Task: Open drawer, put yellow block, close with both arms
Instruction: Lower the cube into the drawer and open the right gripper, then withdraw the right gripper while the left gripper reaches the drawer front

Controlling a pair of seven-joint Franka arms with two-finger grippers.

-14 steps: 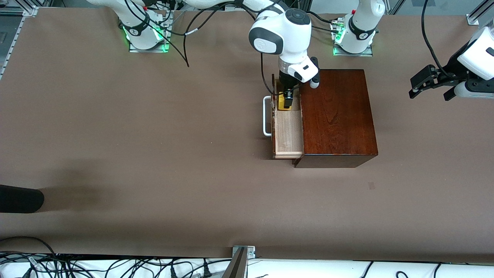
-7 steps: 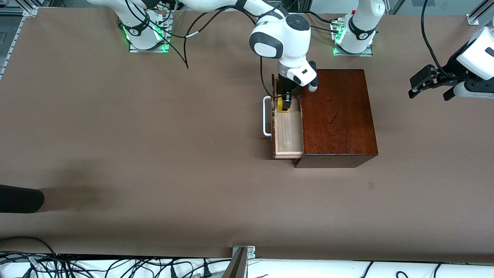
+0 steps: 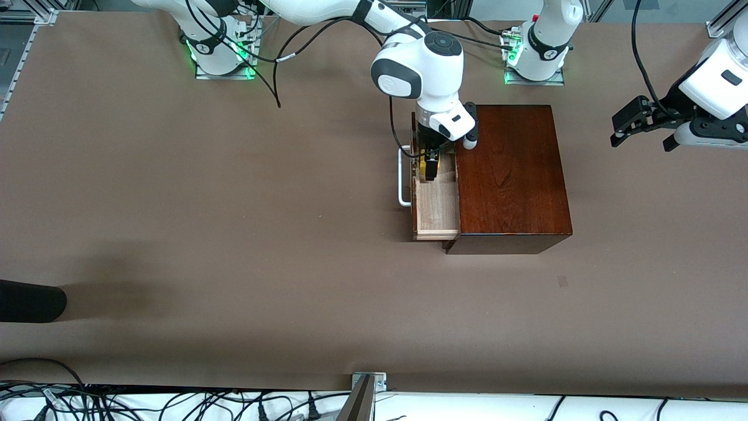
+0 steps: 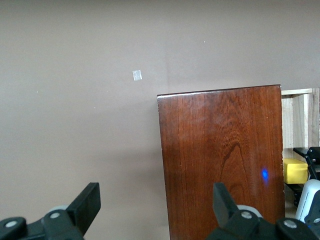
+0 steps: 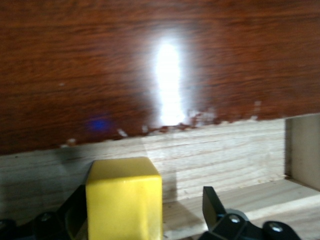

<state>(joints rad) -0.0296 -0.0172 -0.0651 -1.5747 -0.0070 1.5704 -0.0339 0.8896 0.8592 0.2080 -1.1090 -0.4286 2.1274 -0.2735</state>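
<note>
The drawer stands pulled out of the dark reddish-brown box, its white handle toward the right arm's end. My right gripper reaches down into the drawer's end farthest from the camera. In the right wrist view the yellow block stands between the open fingers, against one and clear of the other. A sliver of it shows from the front. My left gripper hangs open and empty over the table at the left arm's end; its view shows the box and block.
A dark rounded object pokes in over the table edge at the right arm's end, near the camera. A small mark lies on the table nearer the camera than the box. Cables run along the near edge.
My right gripper has moved a little along the drawer toward the camera, with the block between its fingers. My left gripper has shifted slightly toward the box.
</note>
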